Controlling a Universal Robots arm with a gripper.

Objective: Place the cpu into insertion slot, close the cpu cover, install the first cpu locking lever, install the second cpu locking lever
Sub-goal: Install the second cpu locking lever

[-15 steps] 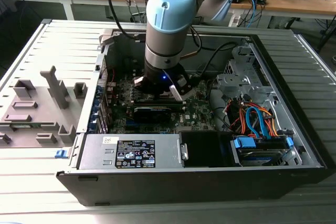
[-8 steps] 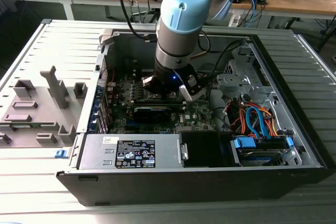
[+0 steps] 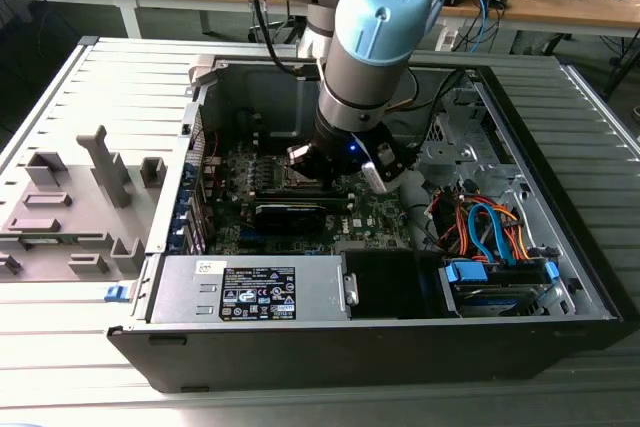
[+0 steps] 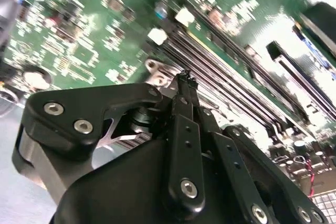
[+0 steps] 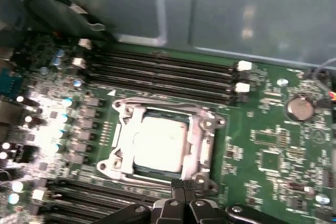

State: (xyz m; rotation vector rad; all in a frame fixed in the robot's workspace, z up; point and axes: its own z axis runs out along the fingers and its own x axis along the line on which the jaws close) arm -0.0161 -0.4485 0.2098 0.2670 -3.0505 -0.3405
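Inside the open computer case (image 3: pixel 560 277), the hand (image 5: pixel 183 187) hangs low over the green motherboard (image 5: pixel 273 150), fingers pressed together and holding nothing, tips right at the edge of the insertion slot (image 5: pixel 206 139). The cpu (image 5: pixel 157 142) sits in that slot, silver top up, with the cpu cover (image 5: pixel 125 129) lying flat around it. Long black memory slots (image 5: pixel 163 74) run just beside the slot on its side away from the hand.

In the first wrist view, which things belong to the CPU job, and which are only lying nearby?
For the job:
- cpu, seated in the insertion slot
- cpu cover, down around it
- hand, fingers together at the cover's edge

Not part of it:
- memory slots
- coin battery
- black cable
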